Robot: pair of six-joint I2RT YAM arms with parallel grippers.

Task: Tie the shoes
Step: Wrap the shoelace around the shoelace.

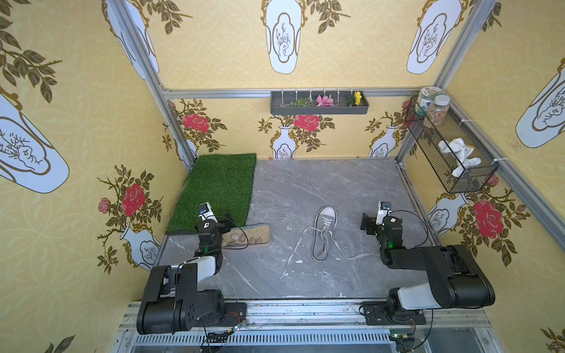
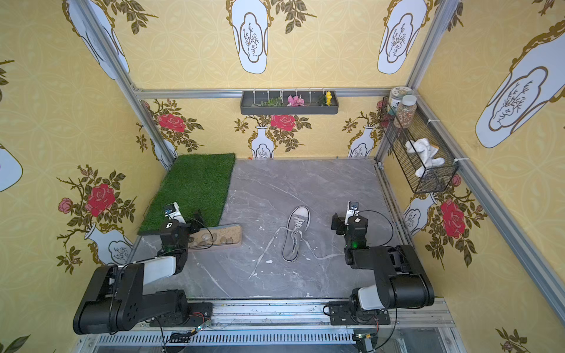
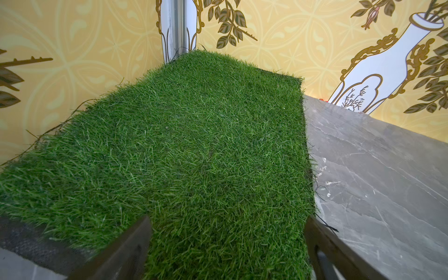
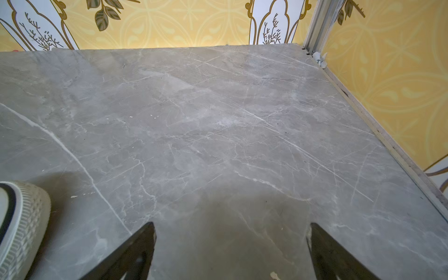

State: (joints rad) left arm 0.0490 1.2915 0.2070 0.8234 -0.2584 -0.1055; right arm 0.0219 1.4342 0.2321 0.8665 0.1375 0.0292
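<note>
Task not yet begun: nothing is held.

- The shoe (image 1: 324,234) sits on the grey marble surface (image 1: 336,183) between your two arms, nearer the right one. Its white toe points at the back wall and its heel at the arm bases.
- The laces (image 1: 326,225) are threaded up the front but untied. One tail trails flat across the surface toward your left arm's side. The other bends off toward your right arm and ends close to it.
- The left claw (image 3: 228,223) has its jaws wide apart and is empty. It hangs over the edge of the grass mat (image 1: 220,189), just by the tray of pebbles (image 1: 253,233) and well apart from the shoe.
- The right claw (image 4: 232,225) also has its jaws wide apart and is empty. It hangs above bare surface, with the shoe's toe cap just beside it in the right wrist view.

Handling, as judged:
- The shoe looks light, with a soft canvas upper that is likely to slide on the smooth stone if you tug a lace sideways.
- The laces are flat, limp and thin and lie flush on the surface, so expect them to be hard to pinch and quick to slip.
- Take each tail partway along its free length, one per claw, coming down from above with the jaws across its width.
- Keep the left approach wide of the tray.
</note>
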